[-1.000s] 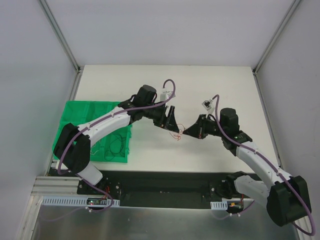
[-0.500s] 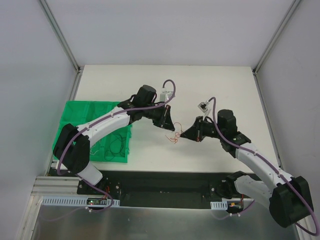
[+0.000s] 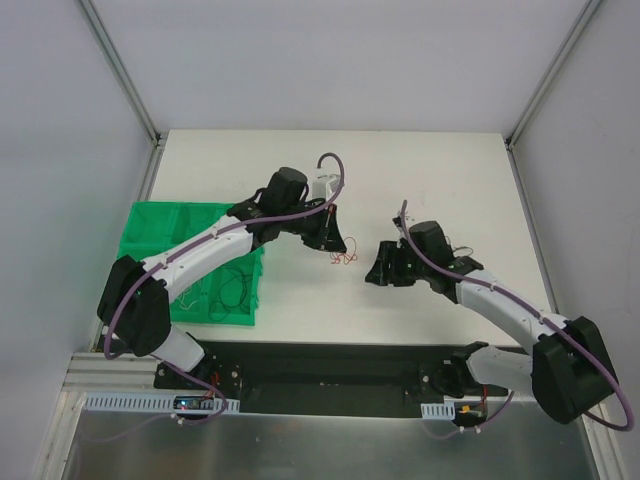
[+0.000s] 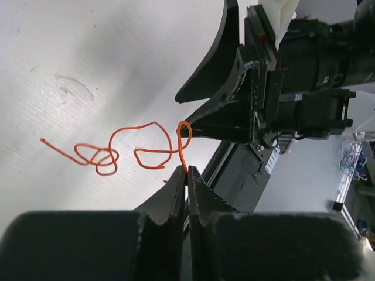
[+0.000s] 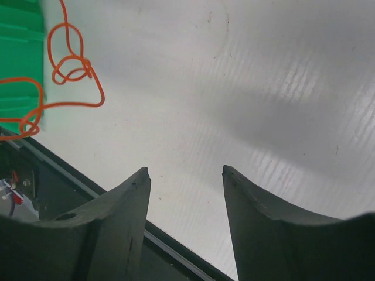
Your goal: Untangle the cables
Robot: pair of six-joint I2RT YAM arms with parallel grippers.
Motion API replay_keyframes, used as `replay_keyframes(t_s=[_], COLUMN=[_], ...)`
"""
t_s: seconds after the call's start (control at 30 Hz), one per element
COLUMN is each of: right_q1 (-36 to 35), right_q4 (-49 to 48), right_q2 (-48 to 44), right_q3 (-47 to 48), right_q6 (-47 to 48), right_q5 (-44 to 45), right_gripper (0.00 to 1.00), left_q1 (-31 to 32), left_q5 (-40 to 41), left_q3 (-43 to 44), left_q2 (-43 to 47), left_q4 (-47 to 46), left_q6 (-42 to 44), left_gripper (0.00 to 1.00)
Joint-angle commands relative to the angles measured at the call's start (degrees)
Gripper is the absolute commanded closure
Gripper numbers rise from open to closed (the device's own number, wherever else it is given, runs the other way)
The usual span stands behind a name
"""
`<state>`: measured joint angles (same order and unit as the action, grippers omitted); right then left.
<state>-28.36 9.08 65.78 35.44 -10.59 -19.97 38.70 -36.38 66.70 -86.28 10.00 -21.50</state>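
Green bin (image 3: 150, 235): set at the left of the table (image 3: 450, 180), probably as a drop place; thin dark wires (image 3: 232, 288) inside are shown from above only.
Left gripper (image 4: 187, 175): clamped tight on the red wire (image 4: 143, 153), probably so its loops can be drawn out.
Right gripper (image 5: 184, 172): jaws held apart, empty, near the wire.
Wrist views: the wire's kinks and knots are shown; from above only a small looped tangle is seen.

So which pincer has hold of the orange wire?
The left pincer: its jaws are shut on the orange wire, whose curls trail over the white table. The right pincer stands open and empty, apart from the wire.
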Motion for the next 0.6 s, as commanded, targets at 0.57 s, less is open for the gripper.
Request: replay_keyframes(t_s=[0.57], right_q1=[-9.5], right_q4=[-15.3], right_q2=[2.4], right_q3=[-6.0], right_q6=[-9.5], right_q5=[19.4], right_gripper=[0.44], left_q1=[-5.0], left_q5=[8.3], left_q3=[3.5], left_q2=[-9.3], left_q4=[5.4], left_q6=[-17.3], left_gripper=[1.00])
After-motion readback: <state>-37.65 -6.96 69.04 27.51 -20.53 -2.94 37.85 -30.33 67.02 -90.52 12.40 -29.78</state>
